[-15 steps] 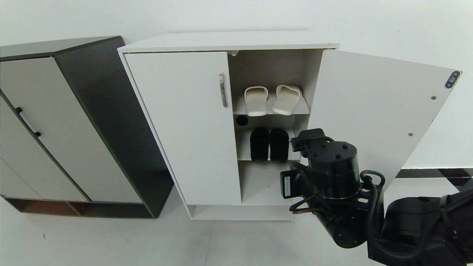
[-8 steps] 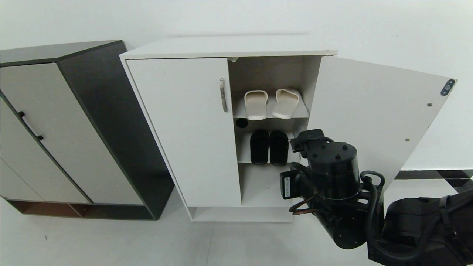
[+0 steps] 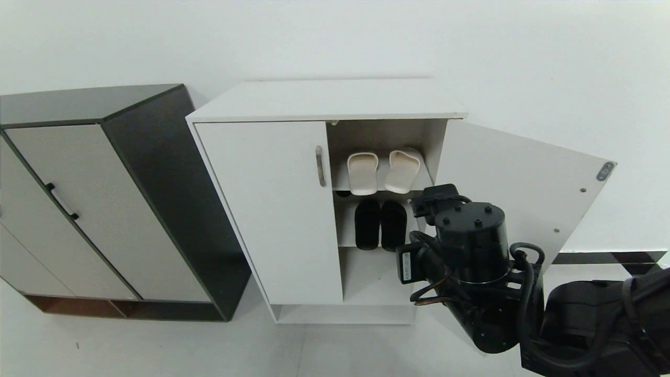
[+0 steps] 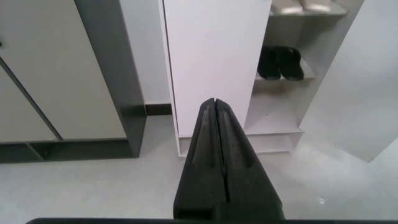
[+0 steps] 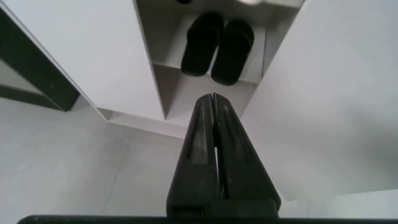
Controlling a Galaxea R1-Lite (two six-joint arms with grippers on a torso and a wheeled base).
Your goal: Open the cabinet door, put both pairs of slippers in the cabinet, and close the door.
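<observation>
Cabinet (image 3: 330, 99) first, since it's the biggest thing going: white, two doors, standing on a pale floor (image 3: 157, 345) against a plain wall, with a darker grey-and-black cabinet (image 3: 157, 199) just beside it on the robot's left, angled a bit. The white one's right door (image 3: 513, 178) is swung wide open, well past square, and its left door (image 3: 272, 209) is shut. So the open half shows three levels. Right arm (image 3: 471, 246) sits in front of that open half, low down, and it covers part of the open door's lower edge and the near corner of the middle shelf in the head view. Both pairs of slippers are already inside. The cream slippers (image 3: 363, 173) are side by side on the top shelf, the one nearer the hinge turned slightly inward. The black slippers (image 3: 368, 224) are on the shelf right under them, touching each other and lined up neatly. The bottom level has nothing on it that I can see. Right gripper (image 5: 214, 98) has its two fingers pressed together with barely a sliver between them, gripping nothing, tips aimed toward the open side below the black pair. Left gripper (image 4: 214, 106) is closed up tight too, also empty, hanging over the floor out in front of the shut door. Smallest bit: a slim metal handle (image 3: 320, 166) runs upright along the shut door's inner edge.
</observation>
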